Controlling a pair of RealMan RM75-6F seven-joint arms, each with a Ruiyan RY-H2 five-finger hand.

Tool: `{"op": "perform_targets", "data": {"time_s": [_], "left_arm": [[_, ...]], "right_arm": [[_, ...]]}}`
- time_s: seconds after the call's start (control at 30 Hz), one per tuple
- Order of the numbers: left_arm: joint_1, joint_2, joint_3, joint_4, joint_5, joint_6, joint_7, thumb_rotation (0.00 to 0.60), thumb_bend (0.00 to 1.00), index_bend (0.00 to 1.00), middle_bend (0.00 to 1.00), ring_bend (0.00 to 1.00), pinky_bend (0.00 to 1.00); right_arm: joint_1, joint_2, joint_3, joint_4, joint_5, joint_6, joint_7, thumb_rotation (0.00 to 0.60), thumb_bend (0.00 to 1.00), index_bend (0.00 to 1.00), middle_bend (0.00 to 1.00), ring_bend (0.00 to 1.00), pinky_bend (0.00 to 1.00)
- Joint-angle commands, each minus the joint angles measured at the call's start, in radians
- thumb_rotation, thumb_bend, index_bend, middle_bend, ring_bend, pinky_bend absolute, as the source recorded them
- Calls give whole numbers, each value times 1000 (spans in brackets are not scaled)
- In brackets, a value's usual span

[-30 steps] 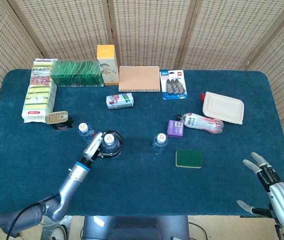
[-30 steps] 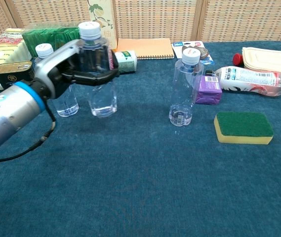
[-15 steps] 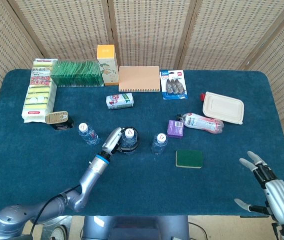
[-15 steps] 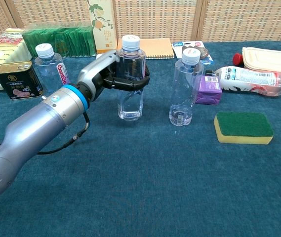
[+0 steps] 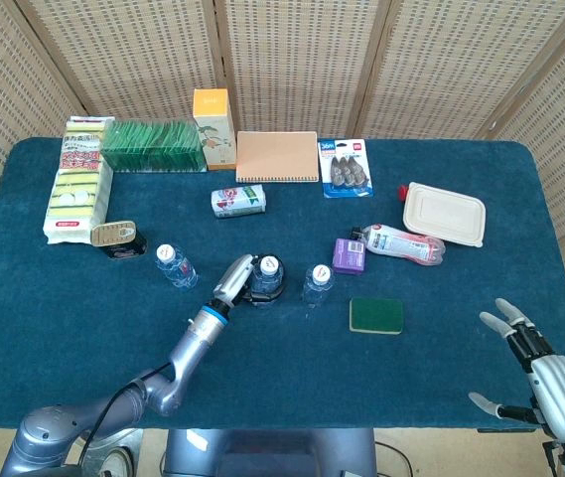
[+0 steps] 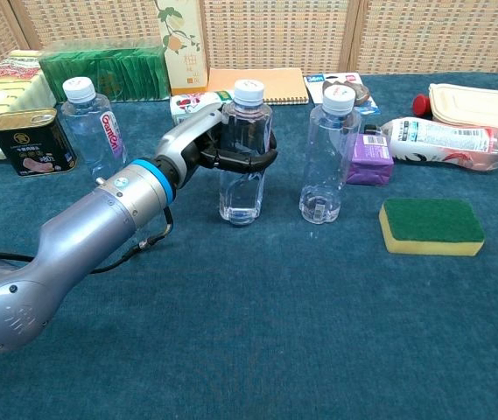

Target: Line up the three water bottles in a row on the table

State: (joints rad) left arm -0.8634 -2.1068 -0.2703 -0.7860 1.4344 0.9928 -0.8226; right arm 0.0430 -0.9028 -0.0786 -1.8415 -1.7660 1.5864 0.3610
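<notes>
The left hand (image 6: 209, 144) has its black fingers (image 6: 247, 160) wrapped round the middle bottle (image 6: 245, 157), which stands upright on the table (image 6: 257, 332). A second bottle (image 6: 326, 155) stands just beside the fingers, a third (image 6: 89, 125) well behind the wrist. The right hand (image 5: 545, 373) hangs spread and holding nothing at the table's near corner.

Left robot hand (image 6: 218, 144) curled in a grip, arm outstretched; right robot hand (image 5: 545, 373) seemingly spread, raised.
</notes>
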Motion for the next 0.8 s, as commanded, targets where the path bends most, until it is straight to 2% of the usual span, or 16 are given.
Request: {"op": "perform_targets", "data": {"time_s": [0.03,0.17,0.27,0.4,0.57,0.8], "left_arm": [[-7,6,18,1,12,-11,-12,600,331,428,369,234,407],[-7,16,35,-6,19,-15,-12,600,256,109,156,77,291],[1,12,38,-3,22,15,-2,600,218,6,74,15,223],[8,10,43,3,31,51,6,600,198,0,18,0,182],[21,13,48,-3,40,96,3,600,187,0,0,0,174],[70,67,67,-97,77,216,-32,600,182,0,0,0,168]], "right_arm": [[-4,3,2,2,3,8,6,600,0,123,4,5,147],[-5,7,0,5,-3,8,15,600,0,123,4,5,147],[-5,10,-1,5,-5,9,16,600,0,123,3,5,147],[-7,12,0,6,-6,11,16,600,0,123,4,5,147],[-7,13,-2,5,-13,10,15,600,0,123,4,6,147],[-10,16,-5,2,-21,14,11,600,0,123,4,7,146]]}}
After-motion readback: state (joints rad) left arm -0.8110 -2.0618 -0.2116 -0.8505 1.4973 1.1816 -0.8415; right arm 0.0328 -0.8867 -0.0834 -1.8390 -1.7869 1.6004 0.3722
